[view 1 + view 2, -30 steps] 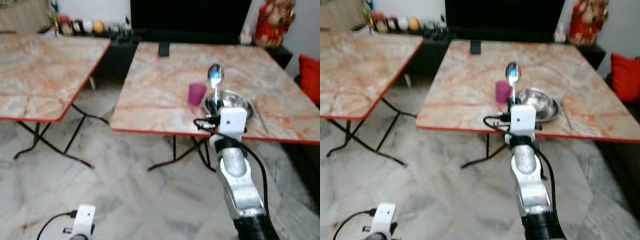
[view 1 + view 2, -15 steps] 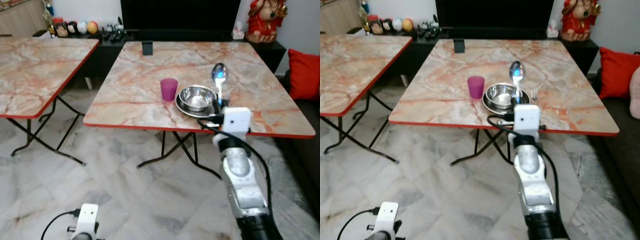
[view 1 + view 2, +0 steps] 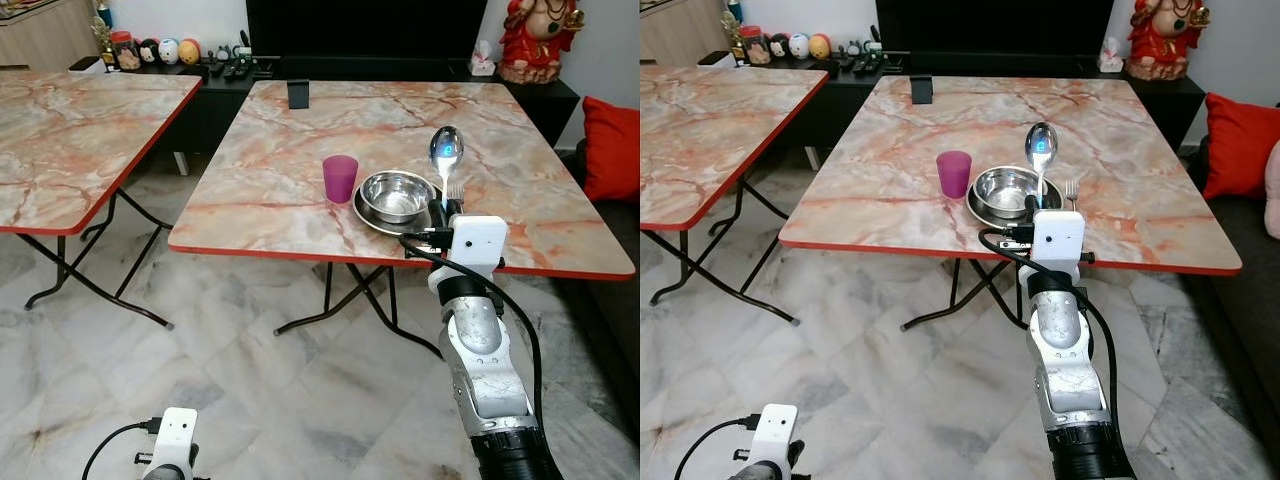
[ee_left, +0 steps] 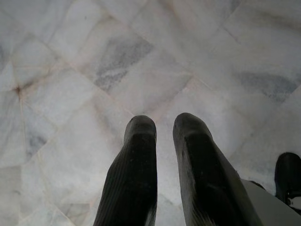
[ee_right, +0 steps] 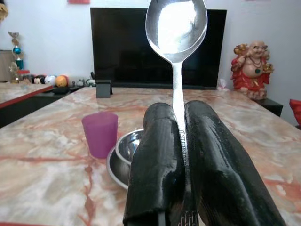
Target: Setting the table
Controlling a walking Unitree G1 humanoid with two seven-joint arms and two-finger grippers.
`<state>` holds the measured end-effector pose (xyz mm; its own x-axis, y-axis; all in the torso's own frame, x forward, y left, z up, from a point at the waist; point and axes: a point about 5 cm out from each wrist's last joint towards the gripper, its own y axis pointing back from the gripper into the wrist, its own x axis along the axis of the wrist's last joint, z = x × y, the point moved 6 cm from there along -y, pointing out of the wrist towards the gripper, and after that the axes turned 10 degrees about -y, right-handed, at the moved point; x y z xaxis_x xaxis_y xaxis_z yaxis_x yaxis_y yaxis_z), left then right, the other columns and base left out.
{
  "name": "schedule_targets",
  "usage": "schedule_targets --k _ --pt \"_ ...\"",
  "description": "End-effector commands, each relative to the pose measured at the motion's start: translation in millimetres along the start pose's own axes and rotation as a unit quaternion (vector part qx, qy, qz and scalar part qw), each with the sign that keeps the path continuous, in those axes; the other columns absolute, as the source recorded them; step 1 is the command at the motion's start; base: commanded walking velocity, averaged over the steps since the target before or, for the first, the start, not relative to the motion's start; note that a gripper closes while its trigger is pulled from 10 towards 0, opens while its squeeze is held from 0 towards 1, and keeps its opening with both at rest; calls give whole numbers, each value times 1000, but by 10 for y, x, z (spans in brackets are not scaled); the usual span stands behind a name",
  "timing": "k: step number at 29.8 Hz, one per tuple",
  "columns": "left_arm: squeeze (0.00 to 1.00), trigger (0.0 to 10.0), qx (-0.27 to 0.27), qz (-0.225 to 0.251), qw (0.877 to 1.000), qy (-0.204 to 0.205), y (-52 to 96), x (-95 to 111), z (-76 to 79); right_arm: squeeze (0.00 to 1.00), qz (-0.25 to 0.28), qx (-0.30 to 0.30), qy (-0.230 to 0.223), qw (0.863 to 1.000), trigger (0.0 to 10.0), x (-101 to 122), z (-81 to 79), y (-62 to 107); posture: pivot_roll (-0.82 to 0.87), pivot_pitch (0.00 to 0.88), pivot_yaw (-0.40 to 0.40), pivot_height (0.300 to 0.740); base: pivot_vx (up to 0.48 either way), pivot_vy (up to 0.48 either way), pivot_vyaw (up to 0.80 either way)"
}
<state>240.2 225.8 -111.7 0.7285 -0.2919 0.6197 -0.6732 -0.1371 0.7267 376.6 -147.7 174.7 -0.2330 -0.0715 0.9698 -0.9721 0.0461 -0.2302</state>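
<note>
My right gripper (image 5: 181, 110) is shut on the handle of a steel spoon (image 5: 177, 23), held upright with its bowl on top. It hovers at the front edge of the marble table (image 3: 300, 215), just right of the dishes. A steel bowl (image 3: 396, 193) sits in a dark plate (image 3: 370, 214). To their left stands a purple cup (image 3: 339, 178), and to their right lies a fork (image 3: 1071, 188). My left gripper (image 4: 163, 125) hangs idle over the floor, with a narrow gap and nothing between its fingers.
A second marble table (image 3: 70, 130) stands to the left, with a floor gap between. Behind are a black TV (image 3: 360, 25), a low shelf and a red statue (image 3: 535, 40). A red cushion (image 3: 612, 150) lies at right. A small black object (image 3: 298, 94) stands at the table's far side.
The camera has shifted and steadied, so the table now sits more central and sharp. My right gripper still holds the spoon upright in the same pose.
</note>
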Motion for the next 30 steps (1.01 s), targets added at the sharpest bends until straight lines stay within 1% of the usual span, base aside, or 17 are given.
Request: schedule_targets --k 1,4,10,30 --pt "0 10000 4 -7 1000 -4 1 -28 -40 0 11 -6 -9 1000 10000 72 15 -35 -9 0 17 740 274 0 -563" --pt "0 10000 4 -7 1000 -4 2 -32 -44 0 10 -4 -8 1000 10000 74 9 -38 -9 0 17 740 282 0 -704" --pt "0 10000 4 -6 1000 -4 1 -25 -41 0 14 -1 -7 1000 10000 89 -15 -40 -9 0 17 740 290 0 0" --pt "0 10000 3 -4 1000 -6 0 -16 -29 0 17 -5 -6 1000 10000 108 4 -41 -10 0 18 740 299 0 0"
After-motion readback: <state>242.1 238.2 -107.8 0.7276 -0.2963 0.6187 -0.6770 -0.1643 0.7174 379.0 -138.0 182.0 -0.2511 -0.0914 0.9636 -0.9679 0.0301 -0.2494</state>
